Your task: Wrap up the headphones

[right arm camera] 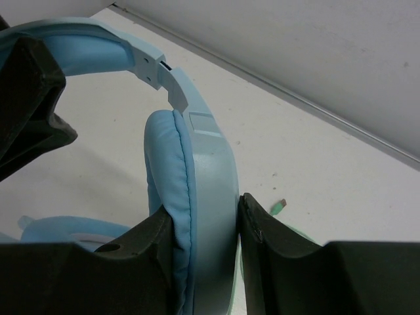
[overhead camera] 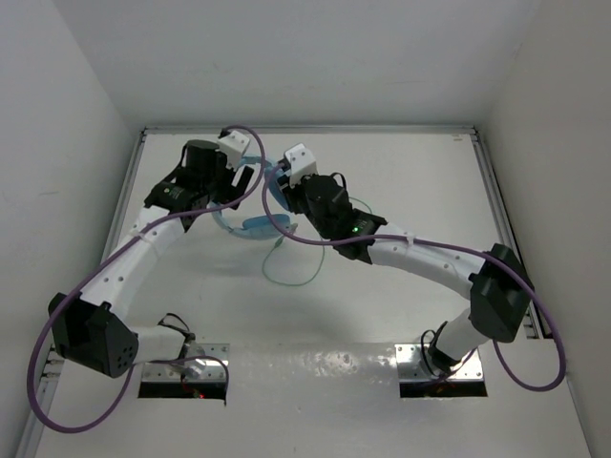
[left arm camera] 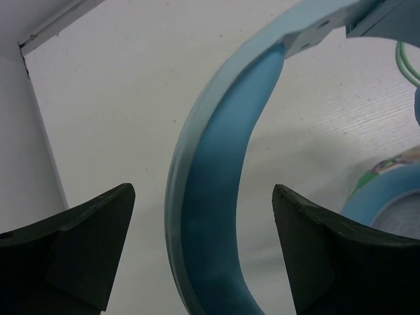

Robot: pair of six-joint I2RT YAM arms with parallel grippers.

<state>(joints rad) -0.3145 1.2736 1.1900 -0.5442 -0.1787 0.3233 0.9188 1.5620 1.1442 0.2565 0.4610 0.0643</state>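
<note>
The light blue headphones (overhead camera: 258, 227) are held up over the back middle of the table, between my two grippers. My left gripper (left arm camera: 203, 190) is open, its fingers on either side of the blue headband (left arm camera: 216, 164) without touching it. My right gripper (right arm camera: 203, 210) is shut on one padded ear cup (right arm camera: 197, 170) and holds it upright. The other ear cup (left arm camera: 387, 197) hangs above the table. The thin pale green cord (overhead camera: 286, 281) trails in a loose loop towards the front, and its plug (right arm camera: 279, 207) rests on the table.
White walls close in the table on three sides, with a metal rail (overhead camera: 305, 129) along the back edge. Thick purple robot cables (overhead camera: 258, 181) arch over both arms near the headphones. The arm bases (overhead camera: 186, 367) are bolted at the near edge.
</note>
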